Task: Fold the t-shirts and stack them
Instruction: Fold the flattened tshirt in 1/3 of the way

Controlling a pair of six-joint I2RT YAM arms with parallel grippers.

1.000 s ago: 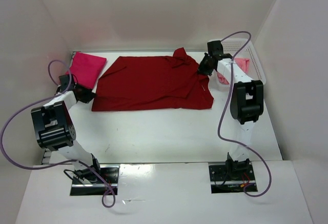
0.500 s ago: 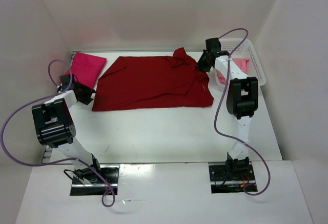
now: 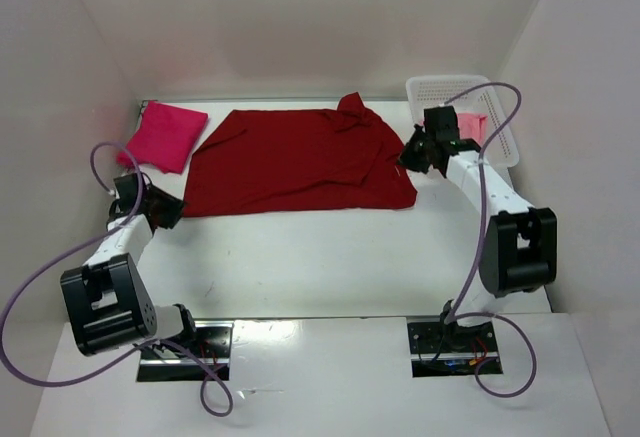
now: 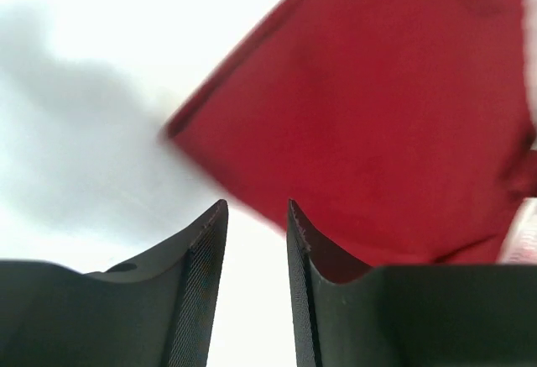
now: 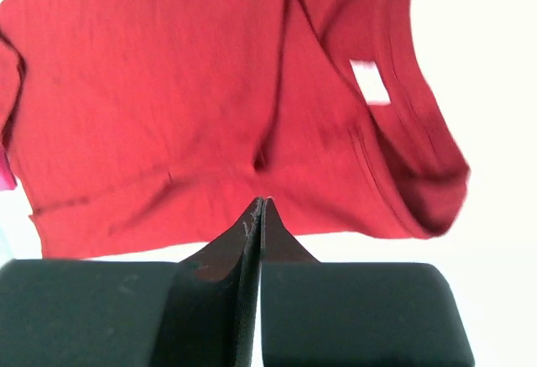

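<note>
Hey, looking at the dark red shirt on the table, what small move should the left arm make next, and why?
Probably ease the left gripper forward onto the near-left corner of the dark red shirt and close. The shirt lies spread out unfolded, that corner sits just ahead of the slightly parted, empty jaws, and the right gripper is shut on nothing by the collar side.

Dk red tee (image 3: 300, 162): matt cloth.

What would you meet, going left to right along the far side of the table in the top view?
Magenta-pink t-shirt → dark red t-shirt → white mesh basket holding the light pink t-shirt.
</note>
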